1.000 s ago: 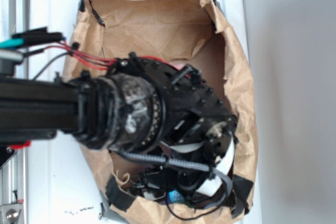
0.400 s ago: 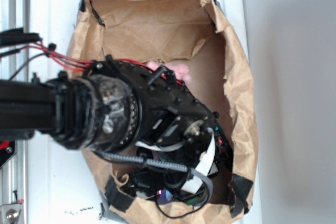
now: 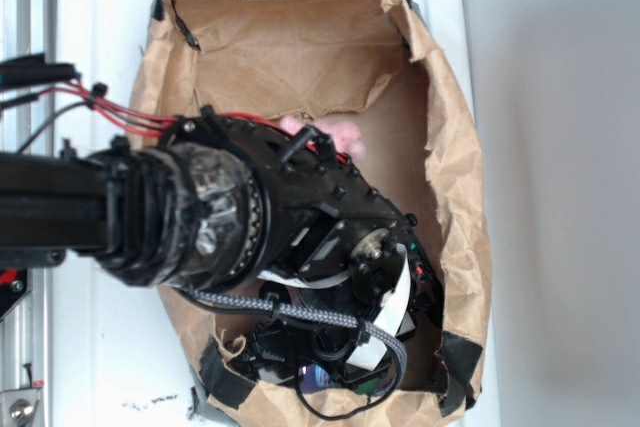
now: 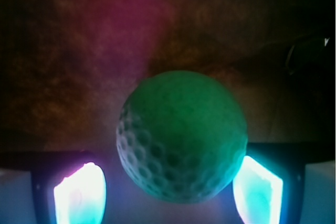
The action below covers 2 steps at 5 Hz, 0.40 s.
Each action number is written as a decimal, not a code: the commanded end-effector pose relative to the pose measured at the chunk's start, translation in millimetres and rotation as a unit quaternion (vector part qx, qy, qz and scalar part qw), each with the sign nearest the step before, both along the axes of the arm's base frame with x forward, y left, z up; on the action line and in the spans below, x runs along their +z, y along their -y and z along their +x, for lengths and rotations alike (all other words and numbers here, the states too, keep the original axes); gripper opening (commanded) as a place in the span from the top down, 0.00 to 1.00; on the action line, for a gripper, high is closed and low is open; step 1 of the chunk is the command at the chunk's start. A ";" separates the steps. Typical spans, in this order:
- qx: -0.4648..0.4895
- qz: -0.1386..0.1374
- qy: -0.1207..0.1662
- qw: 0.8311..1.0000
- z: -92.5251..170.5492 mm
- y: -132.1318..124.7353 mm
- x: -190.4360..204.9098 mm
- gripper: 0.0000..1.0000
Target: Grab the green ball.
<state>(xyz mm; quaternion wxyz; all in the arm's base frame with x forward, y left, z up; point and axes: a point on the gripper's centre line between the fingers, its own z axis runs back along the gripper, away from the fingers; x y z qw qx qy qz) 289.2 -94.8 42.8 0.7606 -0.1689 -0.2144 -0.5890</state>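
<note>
**Ball between the fingers**

The green ball [image 4: 182, 136] fills the wrist view, sitting between the two glowing fingers [image 4: 80, 194], close by the right one with a gap on the left. The gripper [image 4: 168, 195] stands spread, not clamped on it. Outside, the arm [image 3: 200, 217] reaches into a brown paper bag [image 3: 455, 207], hiding the ball; a pink bunny [image 3: 335, 133] peeks out behind it.

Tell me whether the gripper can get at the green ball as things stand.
Probably yes: the green ball sits between the gripper's fingers, nothing in between. Whether the right one touches it is unclear.
</note>
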 end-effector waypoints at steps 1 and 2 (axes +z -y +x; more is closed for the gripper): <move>0.022 -0.052 0.045 0.997 14.4 3.3 30.1 0.00; 0.028 -0.054 0.048 0.997 16.3 7.8 29.8 0.00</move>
